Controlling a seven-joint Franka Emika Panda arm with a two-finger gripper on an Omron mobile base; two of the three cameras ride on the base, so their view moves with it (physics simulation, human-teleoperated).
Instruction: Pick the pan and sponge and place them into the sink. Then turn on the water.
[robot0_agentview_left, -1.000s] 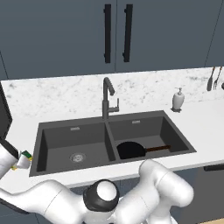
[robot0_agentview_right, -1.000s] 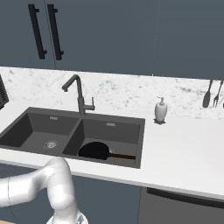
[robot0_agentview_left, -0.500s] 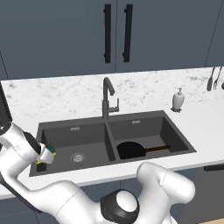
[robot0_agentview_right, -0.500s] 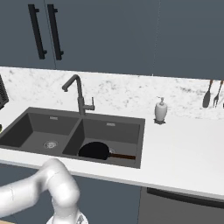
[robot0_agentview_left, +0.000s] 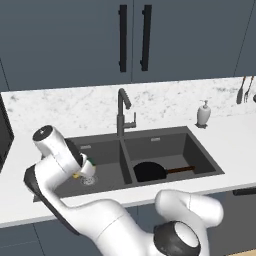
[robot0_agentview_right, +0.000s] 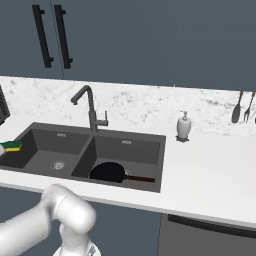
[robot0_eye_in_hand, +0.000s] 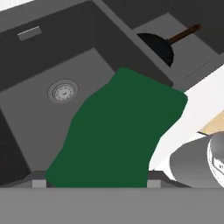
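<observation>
End effector (robot0_eye_in_hand: 96, 186) clamped on sponge (robot0_eye_in_hand: 118, 133), centre of hand view, above the sink (robot0_agentview_left: 200, 145) left basin. Pan (robot0_agentview_left: 150, 171) lies in right basin, lower centre of left base view.

The worktop (robot0_agentview_left: 235, 145) is plain white and carries the dark sink (robot0_agentview_left: 202, 147). The tool (robot0_agentview_left: 82, 167) holds the sponge (robot0_agentview_right: 11, 146) above the basin on its own side. In the other basin, beyond the divider from the tool, lies the pan (robot0_agentview_left: 150, 171). The soap dispenser (robot0_agentview_left: 203, 114) stands on the worktop, well apart from the tool. The faucet (robot0_agentview_left: 123, 112) rises behind the divider.
</observation>
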